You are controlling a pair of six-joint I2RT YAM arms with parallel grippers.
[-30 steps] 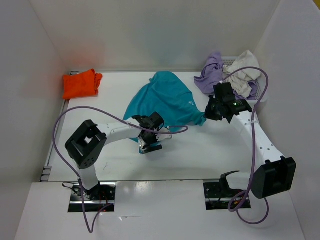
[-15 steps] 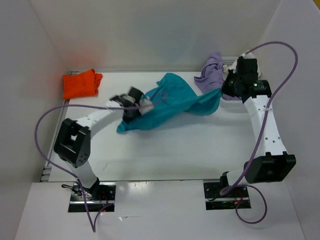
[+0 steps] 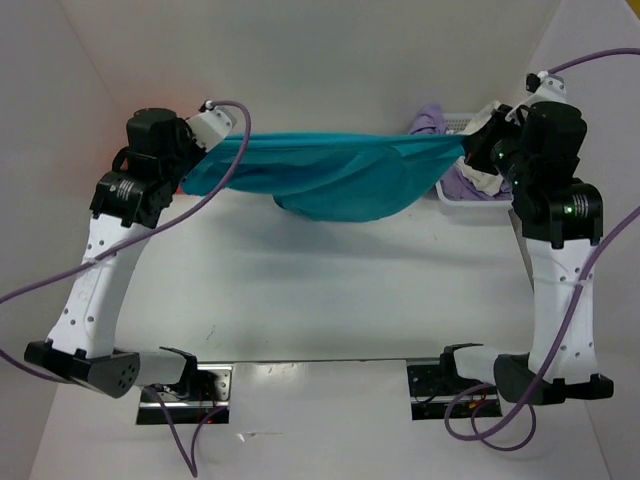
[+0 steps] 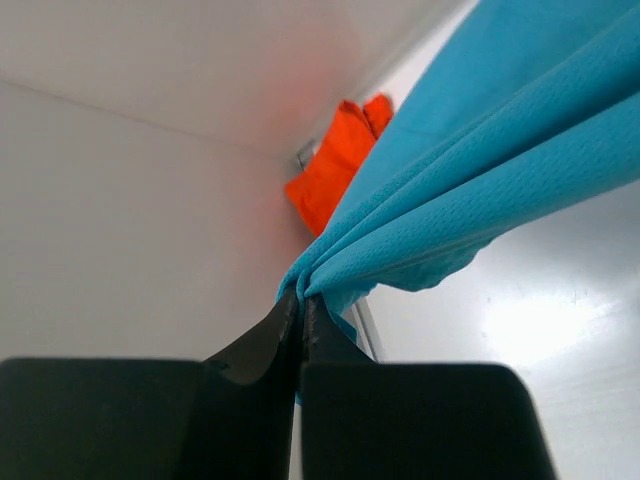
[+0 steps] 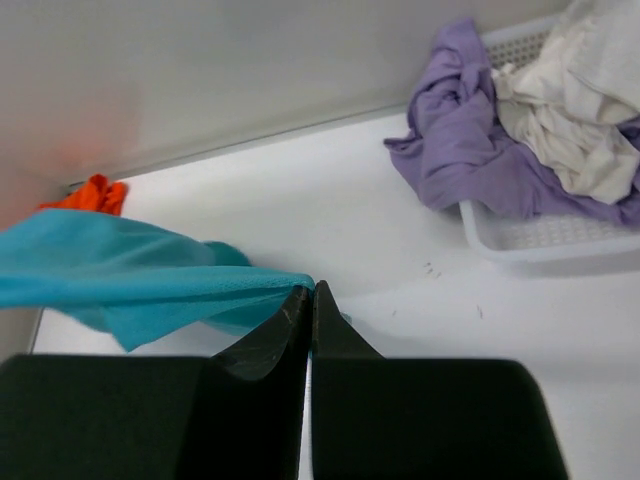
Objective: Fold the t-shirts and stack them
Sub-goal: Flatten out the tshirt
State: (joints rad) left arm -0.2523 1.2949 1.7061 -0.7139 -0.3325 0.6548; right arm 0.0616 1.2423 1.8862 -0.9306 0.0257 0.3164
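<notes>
Top view: the teal-blue cloth t-shirt (image 3: 330,180), heaped on the white table (image 3: 330,300) a second ago, now hangs stretched between the left gripper (image 3: 195,160) and the right gripper (image 3: 476,150), above bare tabletop.
Left wrist: jaws pinched on the shirt's bunched edge. The orange cloth t-shirt (image 4: 335,165) lies by the wall.
Right wrist: jaws clamped on the other end. The lavender t-shirt (image 5: 470,140) and the off-white t-shirt (image 5: 570,110) overhang the white mesh basket (image 5: 540,235).

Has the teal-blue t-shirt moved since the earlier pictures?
Yes. The teal-blue t-shirt rose off the table toward the back wall, now stretched between left gripper and right gripper.
</notes>
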